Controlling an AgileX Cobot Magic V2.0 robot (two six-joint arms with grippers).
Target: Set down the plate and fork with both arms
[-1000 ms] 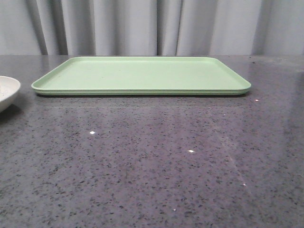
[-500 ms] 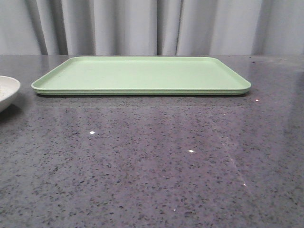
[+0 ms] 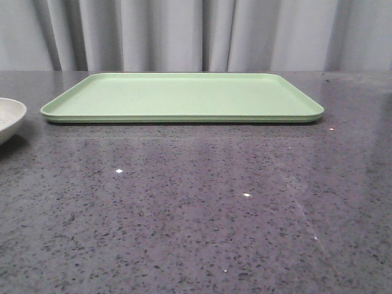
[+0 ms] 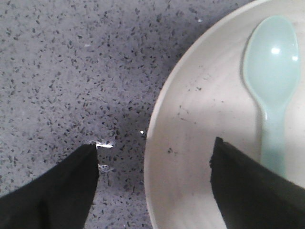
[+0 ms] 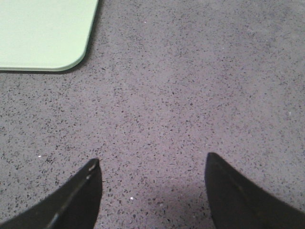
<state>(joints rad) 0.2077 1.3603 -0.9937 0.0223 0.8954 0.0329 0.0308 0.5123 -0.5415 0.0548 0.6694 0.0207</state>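
At 9 o'clock from the tray [image 3: 184, 96], the spread left gripper [image 4: 155, 162] straddles the plate [image 4: 200, 119] rim, a spoon [image 4: 272, 81] inside; the right gripper [image 5: 152, 179] hangs spread over the table [image 5: 190, 95].

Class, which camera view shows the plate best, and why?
The left wrist view: the plate fills its right half, rim, speckles and a pale blue spoon visible. The front view shows only its edge; the right wrist view shows none.

The surface [image 3: 196, 208] under my arms looked like polished speckled stone, glossy enough to throw back light. The tray [image 3: 184, 97] seemed smooth matt plastic. The plate [image 4: 205, 143] was off-white, dark-flecked, faintly satin; the spoon [image 4: 272, 71] in it shone like glossy plastic. My left tool [image 4: 152, 183] and right tool [image 5: 152, 191] looked matt black.
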